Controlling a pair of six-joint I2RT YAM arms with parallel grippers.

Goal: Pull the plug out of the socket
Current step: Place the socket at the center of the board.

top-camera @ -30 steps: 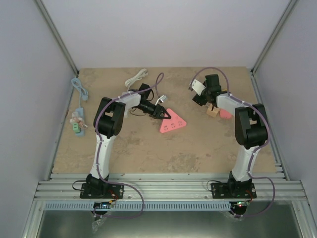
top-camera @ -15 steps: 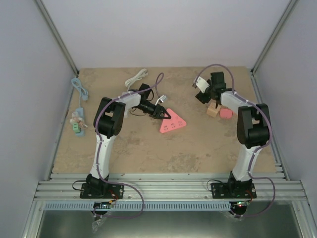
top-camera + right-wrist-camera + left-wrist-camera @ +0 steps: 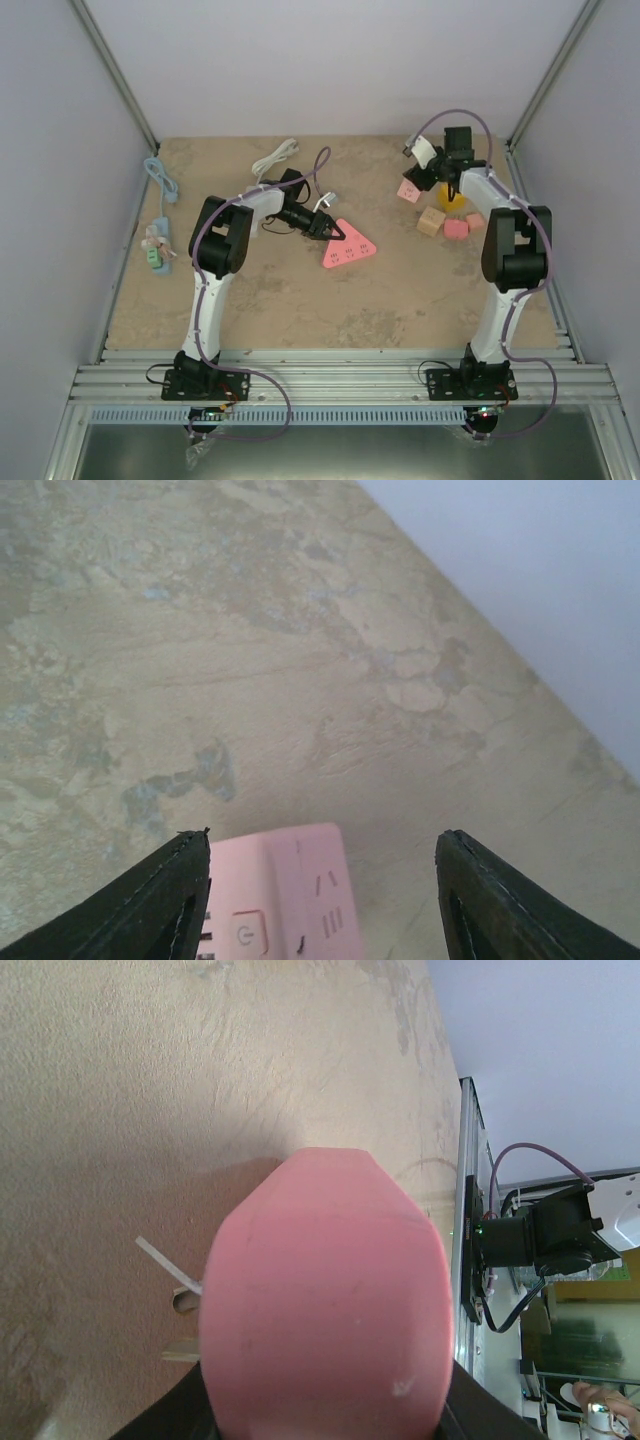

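The left pincer (image 3: 334,231) pinches a corner of the pink triangular socket (image 3: 352,248), which lies mid-desk (image 3: 300,300). The left arm's own wrist camera sits just beside that pincer. The right pincer (image 3: 322,832) hangs spread over a pink box (image 3: 285,900) at the far right.

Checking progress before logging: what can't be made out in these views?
- Left gripper grip: the pink piece fills the left wrist view, hiding the jaws.
- Pink block: cut off by the right wrist view's bottom edge.
- Strip at left: too small from the top.
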